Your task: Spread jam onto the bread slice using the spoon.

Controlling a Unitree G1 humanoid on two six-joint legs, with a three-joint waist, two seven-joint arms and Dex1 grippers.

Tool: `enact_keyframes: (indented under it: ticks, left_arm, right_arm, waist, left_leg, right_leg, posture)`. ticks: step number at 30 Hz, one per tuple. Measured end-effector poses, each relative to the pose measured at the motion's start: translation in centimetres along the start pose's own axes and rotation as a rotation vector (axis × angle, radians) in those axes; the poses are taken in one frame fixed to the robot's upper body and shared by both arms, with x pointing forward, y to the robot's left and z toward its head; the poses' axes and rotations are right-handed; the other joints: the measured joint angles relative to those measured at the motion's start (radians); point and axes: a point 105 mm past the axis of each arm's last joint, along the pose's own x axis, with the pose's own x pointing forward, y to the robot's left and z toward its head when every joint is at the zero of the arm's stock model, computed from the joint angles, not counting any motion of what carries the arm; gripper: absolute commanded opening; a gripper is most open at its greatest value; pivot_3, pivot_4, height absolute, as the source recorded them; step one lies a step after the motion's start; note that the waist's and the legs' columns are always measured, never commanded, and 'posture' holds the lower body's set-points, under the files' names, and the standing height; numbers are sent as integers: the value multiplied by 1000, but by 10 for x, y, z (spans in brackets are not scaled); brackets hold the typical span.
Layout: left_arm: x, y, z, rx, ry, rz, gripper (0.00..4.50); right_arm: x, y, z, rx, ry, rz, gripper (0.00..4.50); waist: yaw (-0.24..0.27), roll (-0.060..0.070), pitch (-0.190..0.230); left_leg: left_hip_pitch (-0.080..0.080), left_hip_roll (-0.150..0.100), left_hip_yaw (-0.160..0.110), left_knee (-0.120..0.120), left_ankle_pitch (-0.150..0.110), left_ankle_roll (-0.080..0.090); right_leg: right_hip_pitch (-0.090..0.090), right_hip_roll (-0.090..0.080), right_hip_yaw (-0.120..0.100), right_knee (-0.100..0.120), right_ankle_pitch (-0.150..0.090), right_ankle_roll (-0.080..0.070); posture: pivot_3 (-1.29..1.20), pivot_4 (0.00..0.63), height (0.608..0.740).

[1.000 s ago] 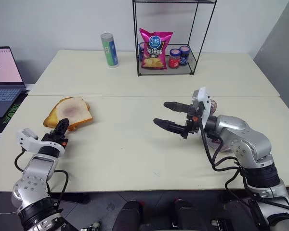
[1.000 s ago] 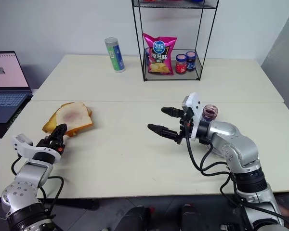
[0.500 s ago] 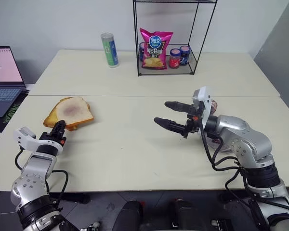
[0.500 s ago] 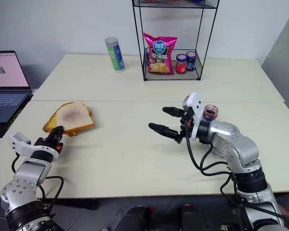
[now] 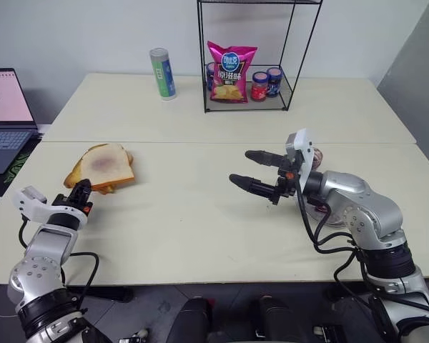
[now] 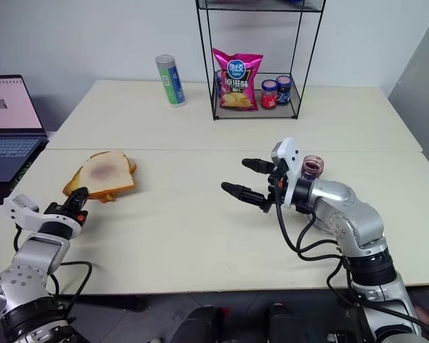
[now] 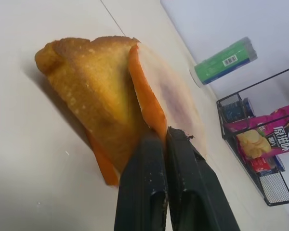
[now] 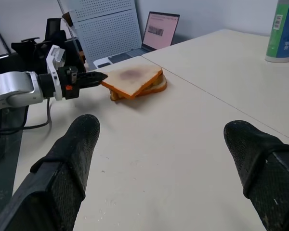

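My left gripper [image 7: 164,139] pinches the bread slice [image 5: 109,163] by its near corner; only a faint jam [image 5: 105,162] stain shows. My right gripper [image 5: 252,169] gapes empty; spreading remains.

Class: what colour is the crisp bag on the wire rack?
Bright pink crisp bag; clearest in the left eye view.

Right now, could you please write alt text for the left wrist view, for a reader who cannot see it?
The left end effector, its two black fingers shut, pinches the tan-crusted edge of a pale square bread slice with a purple stain, lying on golden-brown toasted slices on a cream table. Behind stand a green cylindrical can and a black wire rack holding a pink snack bag.
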Motion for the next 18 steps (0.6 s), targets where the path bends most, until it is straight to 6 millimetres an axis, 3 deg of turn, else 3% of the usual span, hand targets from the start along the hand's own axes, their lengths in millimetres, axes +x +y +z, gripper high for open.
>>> enact_keyframes:
  ticks: [4, 6, 7, 10, 13, 15, 18]
  left_arm:
    - [4, -46, 17, 36, -5, -140, 6]
    - [7, -84, 13, 70, 33, -261, 6]
    - [8, -92, 11, 73, 45, -284, 6]
    - [12, -151, -17, 64, 146, -471, 6]
    - [8, -194, -46, 39, 238, -599, 6]
    - [3, -213, -71, 0, 314, -654, 6]
    - [-4, -218, -98, -44, 404, -663, 6]
  right_arm:
    - [-10, 6, -7, 29, 39, 24, 4500]
    - [-19, 13, -11, 48, 75, 47, 4500]
    - [-21, 14, -11, 52, 79, 49, 4500]
    - [-33, 24, -10, 73, 108, 66, 4500]
    - [-40, 29, -3, 80, 107, 59, 4500]
    - [-49, 30, -3, 91, 118, 29, 4500]
    - [-56, 33, -3, 103, 127, -7, 4500]
  waist:
    - [7, 0, 0]
    - [14, -1, 0]
    - [14, -1, 0]
    - [18, -2, 1]
    - [14, -2, 1]
    - [12, -2, 1]
    - [8, -2, 1]
  left_leg:
    - [-8, -1, -1, 2, 0, 0]
    - [-9, -2, -1, 2, 0, 0]
    - [-9, -2, 0, 2, 0, 0]
    - [-10, -2, -1, 2, 0, 0]
    - [-9, -2, 0, 2, 0, 0]
    - [-9, -2, 1, 1, 0, 0]
    - [-8, -1, 1, 1, 0, 0]
  right_leg:
    - [-6, 0, -1, 0, 4, -1]
    - [-7, -1, 0, 0, 4, 0]
    - [-7, -1, 0, 0, 4, 0]
    - [-7, -1, -1, 0, 4, 1]
    - [-7, 0, 0, 0, 4, 2]
    - [-7, 0, 1, 1, 4, 2]
    - [-8, 1, 2, 2, 4, 1]
  posture:
    - [0, 150, 740]
    - [0, 150, 740]
    - [0, 150, 740]
    - [0, 150, 740]
    - [0, 150, 740]
    - [0, 150, 740]
    - [0, 150, 740]
